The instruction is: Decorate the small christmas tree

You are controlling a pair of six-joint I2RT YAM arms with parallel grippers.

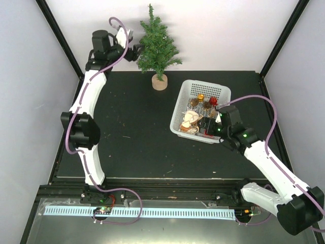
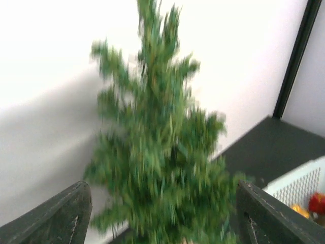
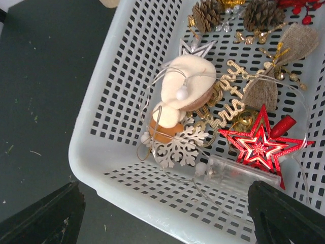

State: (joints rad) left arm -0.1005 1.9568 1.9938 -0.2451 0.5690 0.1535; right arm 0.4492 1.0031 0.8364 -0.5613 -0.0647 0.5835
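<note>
The small christmas tree [image 1: 157,46] stands upright on its round wooden base [image 1: 159,82] at the back edge of the black table. My left gripper [image 1: 135,51] hovers at the tree's left side. In the left wrist view the blurred tree [image 2: 162,147] fills the space ahead of my open left gripper [image 2: 162,223], whose fingers [image 2: 56,218] hold nothing. My right gripper [image 1: 215,125] hangs over the near end of the white basket [image 1: 184,96]. It is open [image 3: 167,223] and empty above a white snowflake [image 3: 180,147], a red star [image 3: 259,145] and a clear tube on a wire string [image 3: 238,172].
The basket [image 3: 101,152] also holds pine cones [image 3: 208,15], a burlap bow [image 3: 274,76], gold script lettering [image 3: 228,101] and a cream round ornament [image 3: 188,84]. White walls and black frame posts [image 1: 63,40] enclose the table's back and sides.
</note>
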